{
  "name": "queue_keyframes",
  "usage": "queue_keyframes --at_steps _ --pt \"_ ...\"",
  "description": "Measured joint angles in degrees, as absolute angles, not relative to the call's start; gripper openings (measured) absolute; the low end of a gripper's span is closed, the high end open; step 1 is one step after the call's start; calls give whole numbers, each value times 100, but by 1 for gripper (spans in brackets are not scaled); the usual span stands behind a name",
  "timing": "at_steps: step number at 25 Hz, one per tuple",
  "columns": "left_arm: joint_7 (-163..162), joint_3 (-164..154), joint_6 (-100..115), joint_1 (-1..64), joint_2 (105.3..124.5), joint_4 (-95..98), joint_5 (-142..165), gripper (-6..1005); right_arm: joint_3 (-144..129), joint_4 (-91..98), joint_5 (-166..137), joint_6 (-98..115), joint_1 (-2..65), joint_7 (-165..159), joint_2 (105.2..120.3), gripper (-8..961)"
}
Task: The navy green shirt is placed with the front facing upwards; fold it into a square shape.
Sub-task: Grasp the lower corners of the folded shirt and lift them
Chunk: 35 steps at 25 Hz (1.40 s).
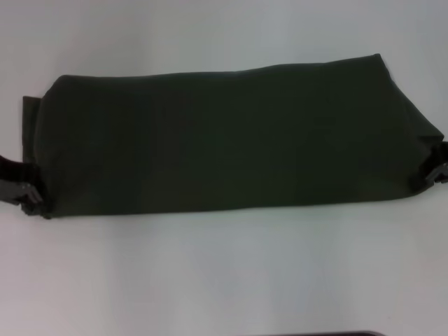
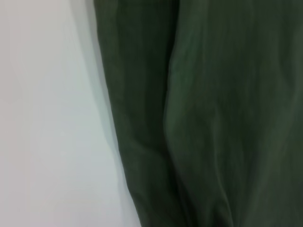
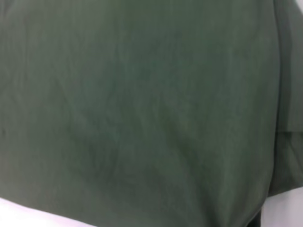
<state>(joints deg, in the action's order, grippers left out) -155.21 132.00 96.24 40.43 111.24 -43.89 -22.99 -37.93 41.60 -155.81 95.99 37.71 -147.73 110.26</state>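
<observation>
The navy green shirt (image 1: pixel 224 140) lies on the white table as a long folded band running left to right, plain green side up, with no lettering showing. My left gripper (image 1: pixel 26 194) sits at the band's near left corner, touching the cloth edge. At the band's right end, my right gripper (image 1: pixel 437 173) is against the cloth. The left wrist view shows folds of the shirt (image 2: pixel 208 118) beside bare table. Green cloth of the shirt (image 3: pixel 142 104) fills almost all of the right wrist view.
The white table (image 1: pixel 224 273) spreads in front of and behind the shirt. A dark strip (image 1: pixel 315 334) shows at the bottom edge of the head view.
</observation>
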Motion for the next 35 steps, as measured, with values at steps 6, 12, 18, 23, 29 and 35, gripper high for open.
queue_keyframes --at_steps 6,12,18,23,29,35 --pt "-15524 13157 9674 4028 11171 -4397 -2200 40 -3865 4161 -15584 9727 3732 -14787 11092 11" --pt "-15520 13154 9788 4006 11186 -4402 -2091 41 -3900 4166 -15584 9892 3684 -14773 11119 11" --pt "-15512 13149 9894 4002 11192 -4405 -2045 42 -4008 4166 -15583 9978 3682 -14785 11111 12" --pt "-15482 13169 9891 3999 11189 -4421 -2042 43 -3997 4166 -15583 9942 3682 -14786 11108 12" --pt "-15446 13208 9920 3997 11192 -4406 -2056 43 -3935 4146 -15570 9901 3682 -14847 11118 26" --pt "-15493 13210 9924 3930 11156 -4434 -2031 44 -3861 4154 -15543 9897 3684 -14866 11092 114"
